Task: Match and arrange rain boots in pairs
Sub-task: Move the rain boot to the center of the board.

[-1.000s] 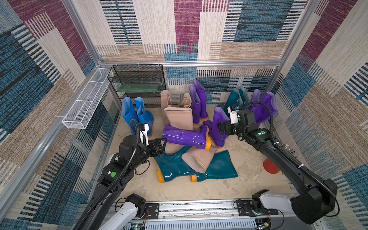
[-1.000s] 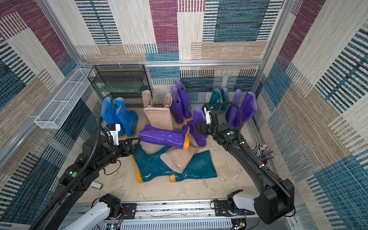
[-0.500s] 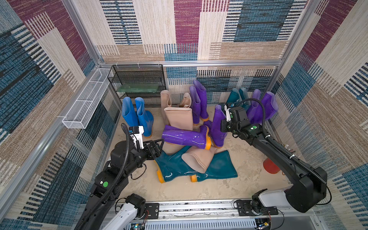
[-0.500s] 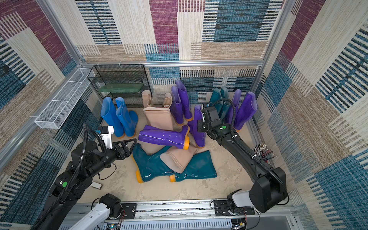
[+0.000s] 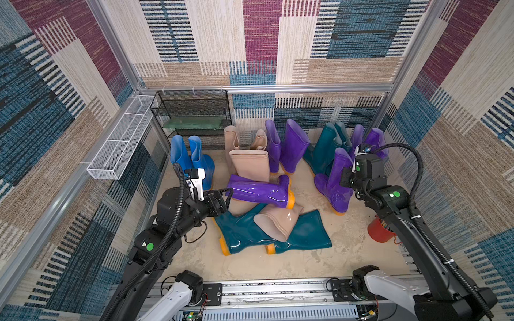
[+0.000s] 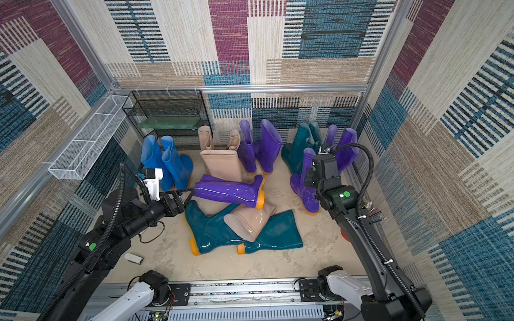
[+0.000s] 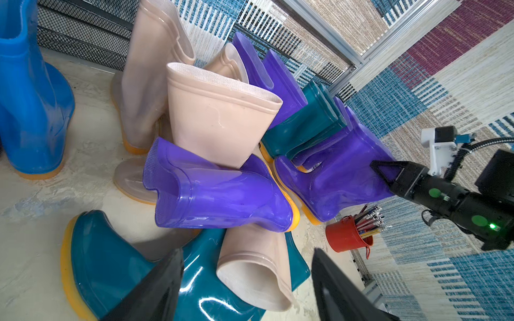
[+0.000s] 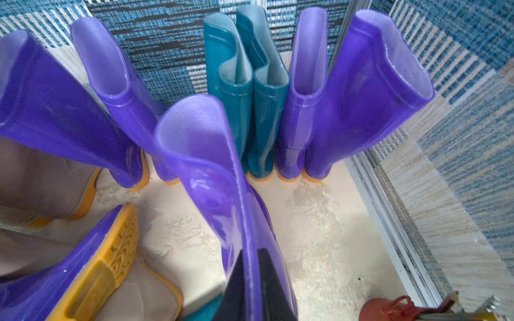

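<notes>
Over on the right, the right gripper (image 8: pixel 253 258) was clamped on the shaft wall of an upright purple boot (image 5: pixel 333 180), with one finger on either side of the rubber. That boot stood on its orange sole right of centre, just in front of the teal pair (image 5: pixel 325 147) and the far-right purple pair (image 5: pixel 371 139), which lined the far wall. The left gripper (image 5: pixel 226 198) hung wide open and held nothing. Its fingertips were in the air, well above and clear of a lying purple boot (image 5: pixel 260 191). That boot lay on its side across the central heap, touching a standing beige boot (image 5: pixel 250 166) behind it. Nearer, a fallen beige boot (image 5: pixel 278 222) rested on two fallen teal boots (image 5: pixel 244 233). A blue pair (image 5: pixel 192 161) stood at far left by the black wire rack (image 5: pixel 192 116). Another purple pair (image 5: pixel 289 147) stood at far middle, and a red cup (image 5: pixel 377 230) sat near the right wall.
</notes>
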`<state>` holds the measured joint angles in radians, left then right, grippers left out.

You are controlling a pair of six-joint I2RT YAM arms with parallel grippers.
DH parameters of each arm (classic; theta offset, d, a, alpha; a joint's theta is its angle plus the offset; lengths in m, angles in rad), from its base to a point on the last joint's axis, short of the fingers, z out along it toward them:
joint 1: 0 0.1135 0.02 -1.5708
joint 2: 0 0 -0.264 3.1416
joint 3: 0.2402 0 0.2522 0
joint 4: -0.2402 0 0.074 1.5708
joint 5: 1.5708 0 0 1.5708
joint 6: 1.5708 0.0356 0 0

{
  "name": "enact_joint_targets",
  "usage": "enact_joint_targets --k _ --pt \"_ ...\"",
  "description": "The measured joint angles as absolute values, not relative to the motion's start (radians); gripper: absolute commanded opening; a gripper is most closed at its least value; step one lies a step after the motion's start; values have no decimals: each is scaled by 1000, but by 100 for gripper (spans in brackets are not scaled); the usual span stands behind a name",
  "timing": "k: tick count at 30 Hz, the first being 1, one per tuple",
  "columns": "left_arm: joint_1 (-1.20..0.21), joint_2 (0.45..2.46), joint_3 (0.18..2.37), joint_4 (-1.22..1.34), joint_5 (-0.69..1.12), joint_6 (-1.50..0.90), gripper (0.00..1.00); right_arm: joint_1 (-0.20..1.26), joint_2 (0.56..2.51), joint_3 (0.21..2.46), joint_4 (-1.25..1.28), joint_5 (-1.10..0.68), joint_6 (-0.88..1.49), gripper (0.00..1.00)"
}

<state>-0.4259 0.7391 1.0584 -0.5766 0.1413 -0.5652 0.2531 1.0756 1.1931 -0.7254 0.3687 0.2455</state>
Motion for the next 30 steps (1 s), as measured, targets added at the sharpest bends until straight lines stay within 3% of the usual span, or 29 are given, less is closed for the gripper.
enact_joint_targets --k 13,16,17,19,24,30 --pt "-426 789 1056 -527 187 -565 75 163 1023 1071 -746 407 276 0" --pt "-426 792 1061 -526 189 -565 75 163 1009 1040 -738 410 287 7" --pt "-426 792 1063 -524 189 -565 75 162 1003 1030 -737 411 288 15" --pt "-426 792 1063 -517 189 -564 75 157 997 1023 -738 417 303 55" --pt "-426 793 1063 -513 189 -560 75 162 953 1043 -746 456 306 81" --pt "-426 804 1064 -513 189 -553 76 246 910 1164 -767 461 284 87"
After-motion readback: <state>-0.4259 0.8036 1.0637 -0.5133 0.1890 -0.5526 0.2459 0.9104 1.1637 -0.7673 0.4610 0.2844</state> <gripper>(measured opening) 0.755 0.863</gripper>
